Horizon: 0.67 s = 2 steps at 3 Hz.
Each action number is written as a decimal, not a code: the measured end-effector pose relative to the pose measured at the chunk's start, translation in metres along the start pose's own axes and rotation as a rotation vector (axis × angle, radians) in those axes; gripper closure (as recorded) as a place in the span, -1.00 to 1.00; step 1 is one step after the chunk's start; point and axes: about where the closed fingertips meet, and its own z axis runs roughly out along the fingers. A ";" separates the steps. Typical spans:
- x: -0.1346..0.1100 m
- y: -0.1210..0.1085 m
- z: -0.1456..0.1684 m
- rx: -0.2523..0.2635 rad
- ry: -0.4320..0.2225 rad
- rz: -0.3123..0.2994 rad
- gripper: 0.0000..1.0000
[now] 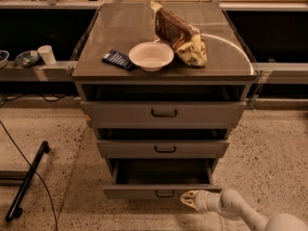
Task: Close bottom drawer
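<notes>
One bottom drawer [144,192] juts camera-ward, front lying left-right; gripper [186,199] beside, fingers [190,202] seemingly together.

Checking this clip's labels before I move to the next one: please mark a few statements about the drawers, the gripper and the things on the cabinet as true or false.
1. The bottom drawer is pulled out. True.
2. The gripper is at the top drawer's handle. False: it is low, just in front of the bottom drawer's front, to the right of its handle.
3. A white bowl sits on the cabinet top. True.
4. A bag lies inside the bottom drawer. False: the bag lies on the cabinet top.
</notes>
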 end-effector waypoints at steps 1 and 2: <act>0.005 -0.011 0.004 0.024 0.029 -0.001 0.25; 0.004 -0.012 0.018 0.004 0.116 -0.045 -0.19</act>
